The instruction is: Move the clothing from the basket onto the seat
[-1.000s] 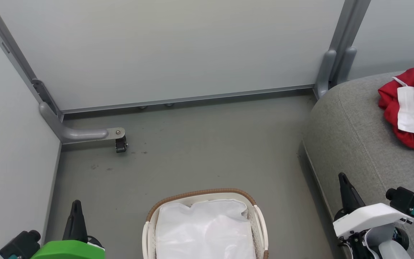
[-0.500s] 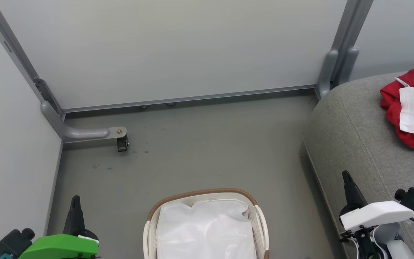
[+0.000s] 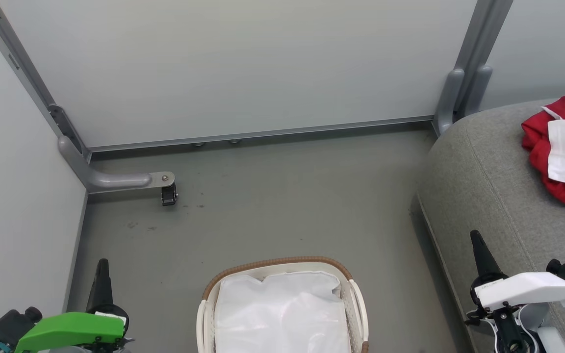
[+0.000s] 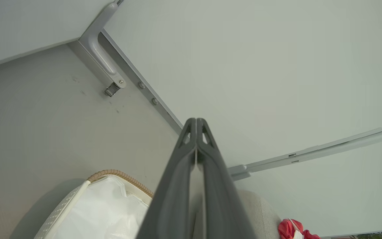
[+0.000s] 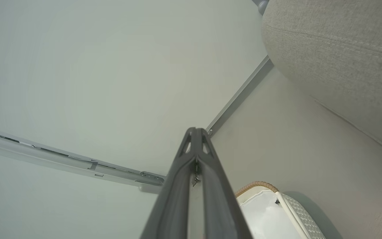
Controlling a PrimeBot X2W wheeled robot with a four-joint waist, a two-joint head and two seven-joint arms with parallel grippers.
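Handling: the clothing (image 3: 542,147) looks light, soft and limp, so pinch a raised fold
Where: crumpled on the seat (image 3: 488,196), well apart from the basket (image 3: 272,263) with its white liner (image 3: 282,314)
Grippers: left gripper (image 3: 102,268) and right gripper (image 3: 476,241) pinched together, empty
Change: head view slid slightly, a camera move; things unmoved

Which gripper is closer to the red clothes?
The right gripper, white-cased, by the seat where the clothing lies; the green-cased left gripper is across the basket.
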